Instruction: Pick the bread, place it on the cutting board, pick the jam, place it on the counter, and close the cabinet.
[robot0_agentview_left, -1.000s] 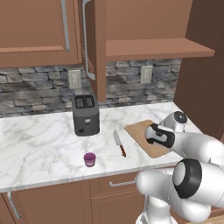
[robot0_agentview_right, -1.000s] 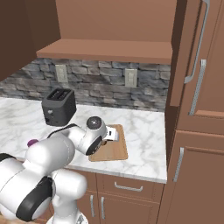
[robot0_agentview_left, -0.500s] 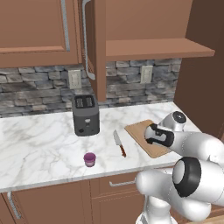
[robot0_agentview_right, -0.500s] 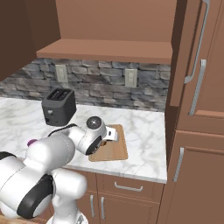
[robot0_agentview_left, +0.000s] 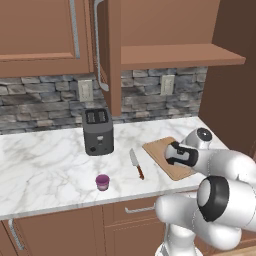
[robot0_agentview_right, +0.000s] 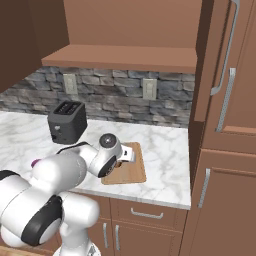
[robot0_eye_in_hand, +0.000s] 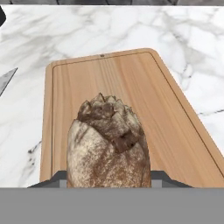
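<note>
My claw (robot0_eye_in_hand: 109, 181) is clamped on the dark-brown crusty bread lump (robot0_eye_in_hand: 108, 142), over the near edge of the light tan wooden cutting board (robot0_eye_in_hand: 170, 118) on the white marble counter (robot0_eye_in_hand: 192, 39).

bread (robot0_eye_in_hand: 109, 144): brown crusty loaf, lower centre, over the board
cutting board (robot0_eye_in_hand: 131, 87): tan, flat on marble
jam (robot0_agentview_left: 102, 182): purple jar, lower left

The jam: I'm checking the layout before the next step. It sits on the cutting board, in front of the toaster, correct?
Not quite. The jam does stand in front of the toaster, but on the counter, not on the cutting board. The left base view shows it well apart from the board, with the knife between them.
</note>
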